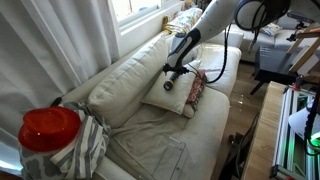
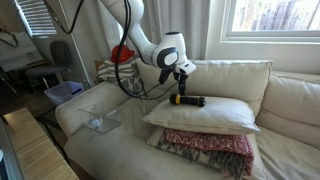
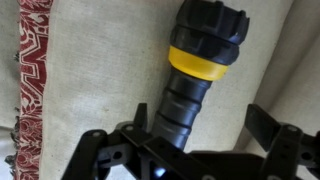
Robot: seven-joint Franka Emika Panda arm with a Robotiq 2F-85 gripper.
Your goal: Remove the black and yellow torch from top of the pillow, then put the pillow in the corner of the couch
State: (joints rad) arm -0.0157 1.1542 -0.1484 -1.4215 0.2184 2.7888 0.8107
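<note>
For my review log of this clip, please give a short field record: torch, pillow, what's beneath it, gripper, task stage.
torch: lies flat on the pillow; yellow ring shows in the wrist view
pillow: cream, rests on the red patterned cushion
couch: holds both
gripper: open, just above the torch, fingers either side of it
task stage: torch not yet removed

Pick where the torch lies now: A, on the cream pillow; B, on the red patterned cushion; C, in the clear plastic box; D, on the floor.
A: the torch lies flat on the cream pillow, which is stacked on the red patterned cushion.
</note>
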